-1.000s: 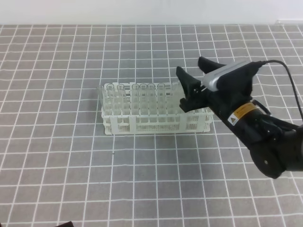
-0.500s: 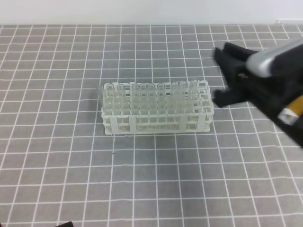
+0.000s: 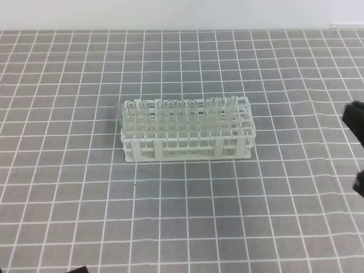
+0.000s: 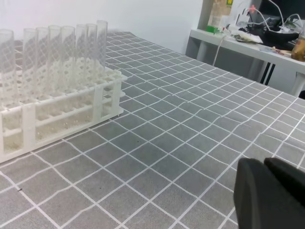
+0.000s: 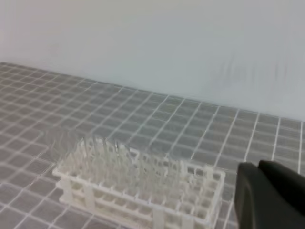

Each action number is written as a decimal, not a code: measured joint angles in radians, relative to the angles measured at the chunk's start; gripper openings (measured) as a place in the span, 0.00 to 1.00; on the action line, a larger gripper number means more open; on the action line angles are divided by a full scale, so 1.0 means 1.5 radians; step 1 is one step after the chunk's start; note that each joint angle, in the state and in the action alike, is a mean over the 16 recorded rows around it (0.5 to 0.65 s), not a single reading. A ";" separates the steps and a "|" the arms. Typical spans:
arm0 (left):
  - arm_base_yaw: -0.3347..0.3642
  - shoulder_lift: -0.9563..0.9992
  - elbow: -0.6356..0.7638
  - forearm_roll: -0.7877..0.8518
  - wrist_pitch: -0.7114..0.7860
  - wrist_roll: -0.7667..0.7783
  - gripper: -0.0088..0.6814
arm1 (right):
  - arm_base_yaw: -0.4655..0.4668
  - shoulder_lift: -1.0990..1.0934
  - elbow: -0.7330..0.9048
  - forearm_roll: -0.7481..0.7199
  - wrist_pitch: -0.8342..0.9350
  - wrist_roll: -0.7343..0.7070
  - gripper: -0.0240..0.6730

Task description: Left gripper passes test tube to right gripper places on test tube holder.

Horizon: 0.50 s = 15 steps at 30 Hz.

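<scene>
**Tubes racked, both arms clear of the rack**

Seen from above, the white test tube holder (image 3: 187,132) stands at the centre of a grey gridded table (image 3: 187,227). A row of clear test tubes (image 3: 170,116) stands upright in its near holes, running from 9 o'clock towards 3 o'clock. No tube is held or lying loose, so the placing looks done — which tube was just delivered cannot be told.

The left gripper (image 4: 271,195) shows only as a dark block low in its own camera, well apart from the rack; its jaw state cannot be told. The right gripper (image 3: 357,148) sits at the 3 o'clock frame edge, mostly cropped — whether spread or pressed together is unclear.
</scene>
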State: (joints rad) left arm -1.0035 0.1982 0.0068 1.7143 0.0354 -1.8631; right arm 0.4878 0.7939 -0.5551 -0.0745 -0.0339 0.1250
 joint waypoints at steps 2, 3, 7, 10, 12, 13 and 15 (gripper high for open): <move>0.000 0.000 0.000 0.000 0.000 0.000 0.01 | -0.001 -0.025 0.007 0.000 0.030 -0.001 0.02; 0.000 0.000 0.000 0.000 0.001 0.000 0.01 | -0.003 -0.036 0.010 -0.001 0.043 -0.002 0.02; 0.000 0.000 0.000 0.000 0.004 0.000 0.01 | -0.030 -0.078 0.033 -0.004 0.075 -0.004 0.02; 0.000 0.000 -0.001 0.000 0.007 0.000 0.01 | -0.067 -0.122 0.061 -0.006 0.087 -0.004 0.02; 0.000 0.000 0.000 0.000 0.009 0.000 0.01 | -0.098 -0.160 0.086 -0.007 0.092 -0.005 0.02; 0.000 0.000 0.001 0.000 0.011 0.000 0.01 | -0.115 -0.183 0.101 -0.007 0.093 -0.005 0.02; 0.000 0.000 0.000 0.000 0.012 0.000 0.01 | -0.152 -0.232 0.135 -0.006 0.095 -0.005 0.02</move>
State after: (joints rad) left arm -1.0035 0.1982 0.0068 1.7143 0.0541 -1.8629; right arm 0.2599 0.4452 -0.3530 -0.0836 0.1089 0.1182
